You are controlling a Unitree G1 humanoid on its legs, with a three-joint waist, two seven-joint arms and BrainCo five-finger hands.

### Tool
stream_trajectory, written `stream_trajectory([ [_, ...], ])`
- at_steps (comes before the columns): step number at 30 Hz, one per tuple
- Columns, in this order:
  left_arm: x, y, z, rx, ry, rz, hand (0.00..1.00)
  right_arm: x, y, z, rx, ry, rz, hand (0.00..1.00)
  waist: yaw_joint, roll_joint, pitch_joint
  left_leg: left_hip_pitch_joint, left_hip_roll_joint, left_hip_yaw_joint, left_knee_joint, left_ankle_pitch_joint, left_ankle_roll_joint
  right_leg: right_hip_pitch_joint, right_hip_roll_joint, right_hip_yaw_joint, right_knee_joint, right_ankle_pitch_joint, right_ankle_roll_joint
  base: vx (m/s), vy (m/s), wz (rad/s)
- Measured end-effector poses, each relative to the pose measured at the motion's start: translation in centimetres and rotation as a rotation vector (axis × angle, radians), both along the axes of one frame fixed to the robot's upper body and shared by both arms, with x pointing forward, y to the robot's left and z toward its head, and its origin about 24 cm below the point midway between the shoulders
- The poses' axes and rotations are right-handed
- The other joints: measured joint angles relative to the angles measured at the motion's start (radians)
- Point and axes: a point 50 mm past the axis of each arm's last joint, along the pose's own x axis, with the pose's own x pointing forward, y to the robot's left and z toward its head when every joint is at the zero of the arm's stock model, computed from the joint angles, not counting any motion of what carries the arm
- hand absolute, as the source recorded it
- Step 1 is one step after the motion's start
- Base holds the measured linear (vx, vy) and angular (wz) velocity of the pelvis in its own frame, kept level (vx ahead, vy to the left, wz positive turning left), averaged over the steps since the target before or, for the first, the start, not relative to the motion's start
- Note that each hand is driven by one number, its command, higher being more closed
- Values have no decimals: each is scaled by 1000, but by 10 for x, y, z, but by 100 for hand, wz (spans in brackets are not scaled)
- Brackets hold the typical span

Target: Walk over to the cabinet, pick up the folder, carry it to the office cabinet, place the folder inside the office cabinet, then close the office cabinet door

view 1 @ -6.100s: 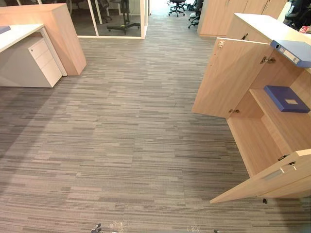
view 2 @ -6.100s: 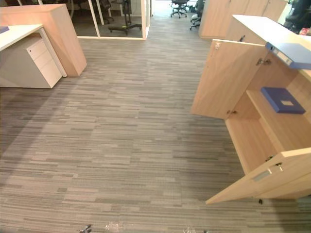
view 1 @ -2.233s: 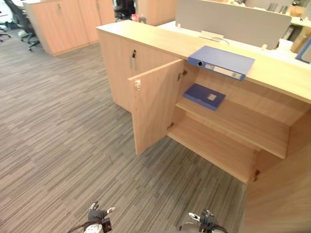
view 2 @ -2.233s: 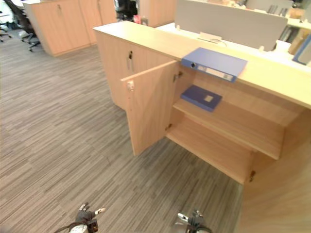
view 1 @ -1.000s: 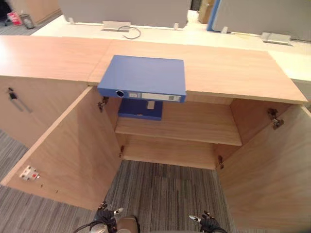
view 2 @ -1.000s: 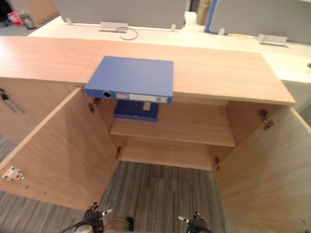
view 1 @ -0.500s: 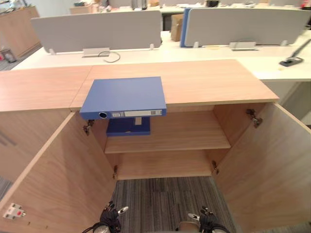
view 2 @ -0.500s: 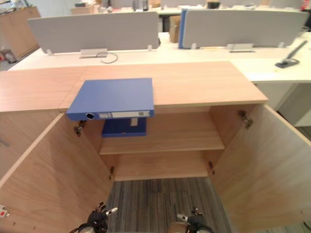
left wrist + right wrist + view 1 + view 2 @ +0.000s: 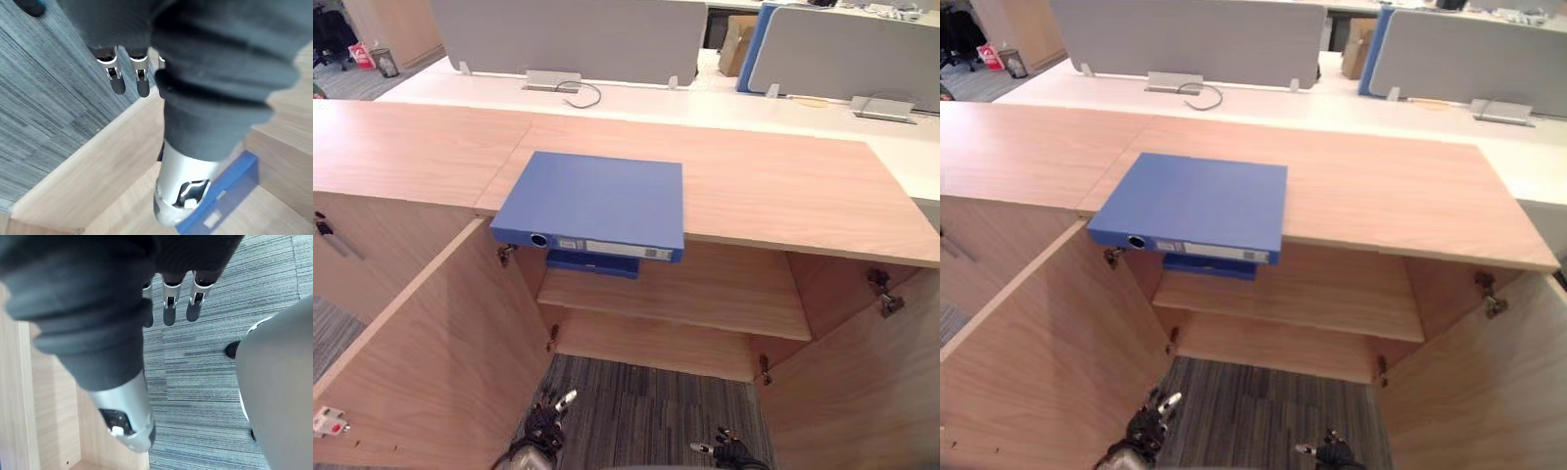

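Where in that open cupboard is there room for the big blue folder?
The shelf is bare everywhere right of the smaller blue file; the bottom board looks bare too. The shelf's left end, under the folder, is taken.

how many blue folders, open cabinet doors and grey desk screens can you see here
blue folders: 2, top folder and shelf folder
open cabinet doors: 2, left door and right door
grey desk screens: 2, left screen and right screen
total: 6
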Motion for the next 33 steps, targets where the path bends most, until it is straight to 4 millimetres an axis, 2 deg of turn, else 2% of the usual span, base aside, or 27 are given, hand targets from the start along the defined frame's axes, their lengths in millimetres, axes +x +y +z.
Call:
stream_trajectory([
  [5, 18, 7, 23, 36, -122, 13, 0, 0, 4, 0, -18, 11, 56, 0, 4, -14, -13, -15, -27, 0, 17, -3, 6, 0, -25, 0, -10, 6, 10, 29, 83, 4],
  [8, 24, 7, 46, 108, -200, 31, 0, -1, 7, -1, -21, 14, 58, 0, 7, -21, -17, -15, -35, -1, 24, -7, 13, 4, -37, 0, -10, 9, 13, 0, 69, 2],
  [9, 30, 7, 63, 170, -264, 23, 0, -2, 7, -1, -24, 11, 55, 0, 11, -21, -17, -15, -38, -1, 28, -11, 19, 7, -41, 0, -10, 11, 16, -23, 68, 3],
  [11, 36, 8, 78, 273, -313, -9, 0, -3, 7, -1, -27, 11, 54, 0, 17, -22, -17, -14, -41, 0, 33, -14, 23, 14, -44, 0, -11, 12, 17, -36, 55, 3],
  [14, 53, 12, 120, 623, -444, -78, 0, -3, 12, 0, -33, 4, 100, 0, 31, -24, -19, 2, -46, 1, 36, -14, 23, 38, -55, -3, -17, 19, 23, -55, 46, 5],
  [15, 55, 12, 128, 675, -467, -78, 0, -3, 13, 0, -34, 5, 107, 0, 34, -25, -23, 2, -46, 1, 37, -14, 23, 39, -55, -3, -17, 20, 23, -81, 26, 3],
  [17, 60, 12, 161, 816, -574, -27, 0, -6, 16, -1, -27, 11, 111, 0, 39, -36, -36, -15, -48, 0, 55, -14, 22, 32, -56, -3, -15, 21, 23, -95, 3, 4],
  [20, 60, 10, 192, 963, -664, 59, 0, -8, 17, -1, -26, 14, 114, 0, 50, -38, -40, -17, -44, 0, 55, -15, 22, 31, -52, 2, -12, 21, 22, -108, -18, 2],
  [25, 56, 12, 227, 1228, -741, 165, 0, -13, 17, -2, -24, 23, 113, 0, 58, -37, -60, -24, -28, 6, 61, -25, 19, 24, -33, 16, -8, 24, 17, -106, -29, -4],
  [31, 76, 2, 265, 1543, -885, 183, 0, -17, 17, -3, -10, 31, 118, 0, 58, -38, -86, -50, -14, 15, 66, -19, 11, -6, -7, 30, -8, 33, 4, -26, -35, -5],
  [33, 82, 2, 272, 1627, -905, 178, 0, -17, 17, -3, -7, 30, 119, 0, 58, -36, -88, -47, -10, 27, 69, -18, 9, -9, -2, 45, -8, 33, 3, 16, -11, -16],
])
